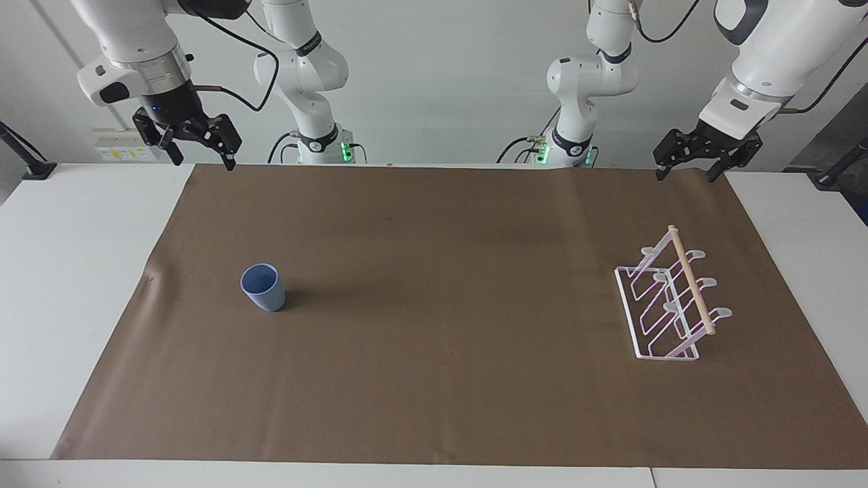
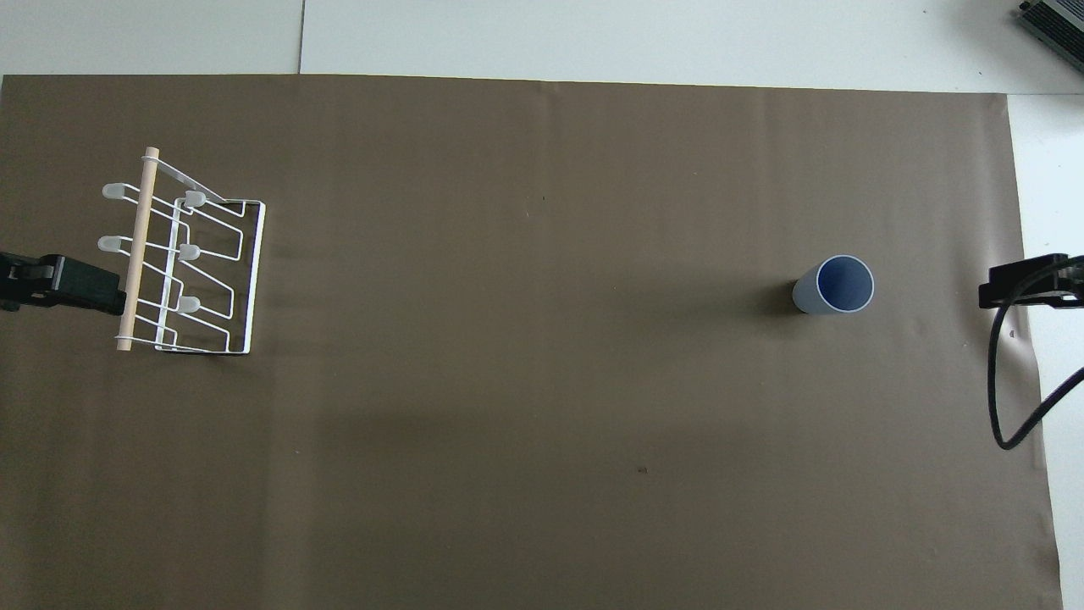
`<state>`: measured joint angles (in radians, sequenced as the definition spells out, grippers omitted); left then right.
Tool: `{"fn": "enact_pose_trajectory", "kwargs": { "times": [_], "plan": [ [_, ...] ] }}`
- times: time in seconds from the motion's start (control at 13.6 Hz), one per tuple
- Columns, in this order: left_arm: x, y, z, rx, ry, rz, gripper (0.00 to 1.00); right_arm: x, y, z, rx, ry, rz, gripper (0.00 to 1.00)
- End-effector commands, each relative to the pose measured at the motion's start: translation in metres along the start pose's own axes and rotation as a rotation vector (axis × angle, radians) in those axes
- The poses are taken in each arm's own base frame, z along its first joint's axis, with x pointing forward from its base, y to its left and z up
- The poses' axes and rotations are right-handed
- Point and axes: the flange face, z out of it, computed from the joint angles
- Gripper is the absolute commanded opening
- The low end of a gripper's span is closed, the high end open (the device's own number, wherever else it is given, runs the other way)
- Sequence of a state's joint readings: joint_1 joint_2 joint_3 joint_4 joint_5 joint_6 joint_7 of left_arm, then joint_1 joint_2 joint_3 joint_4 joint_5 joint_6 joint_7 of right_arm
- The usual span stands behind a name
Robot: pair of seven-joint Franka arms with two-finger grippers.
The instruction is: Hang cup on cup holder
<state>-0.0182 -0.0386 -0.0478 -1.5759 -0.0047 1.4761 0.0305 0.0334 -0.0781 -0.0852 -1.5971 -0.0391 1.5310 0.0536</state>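
Note:
A light-blue cup [image 1: 263,287] [image 2: 833,285] stands upright, mouth up, on the brown mat toward the right arm's end of the table. The white wire cup holder [image 1: 671,298] [image 2: 182,263] with a wooden dowel on top stands toward the left arm's end, its prongs bare. My right gripper [image 1: 201,154] hangs open in the air above the cup's end of the mat, well apart from the cup. My left gripper [image 1: 685,173] hangs open above the cup holder's end of the mat, apart from the cup holder. In the overhead view only a tip of each gripper shows at the side edges.
A brown mat [image 1: 434,379] [image 2: 542,424] covers most of the white table [image 1: 68,271]. A black cable [image 2: 1016,398] loops down by the right gripper. A dark device corner [image 2: 1054,21] lies off the mat, farthest from the robots.

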Motion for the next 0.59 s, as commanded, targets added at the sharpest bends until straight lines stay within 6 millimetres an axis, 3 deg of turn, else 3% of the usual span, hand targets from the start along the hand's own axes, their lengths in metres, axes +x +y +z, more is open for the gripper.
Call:
{"fn": "enact_pose_trajectory", "kwargs": {
  "times": [0.0,0.37,0.51],
  "plan": [
    [-0.006,-0.003,0.000,0.022,0.013,-0.002,1.00,-0.003,0.003,-0.002,-0.017,0.012,-0.014,1.00],
    [-0.006,-0.003,0.000,0.022,0.013,-0.002,1.00,-0.009,0.000,0.005,-0.014,0.000,-0.023,1.00],
    [-0.006,-0.003,0.000,0.020,0.013,-0.002,1.00,-0.013,0.007,0.010,-0.013,-0.013,-0.016,1.00]
  ]
}}
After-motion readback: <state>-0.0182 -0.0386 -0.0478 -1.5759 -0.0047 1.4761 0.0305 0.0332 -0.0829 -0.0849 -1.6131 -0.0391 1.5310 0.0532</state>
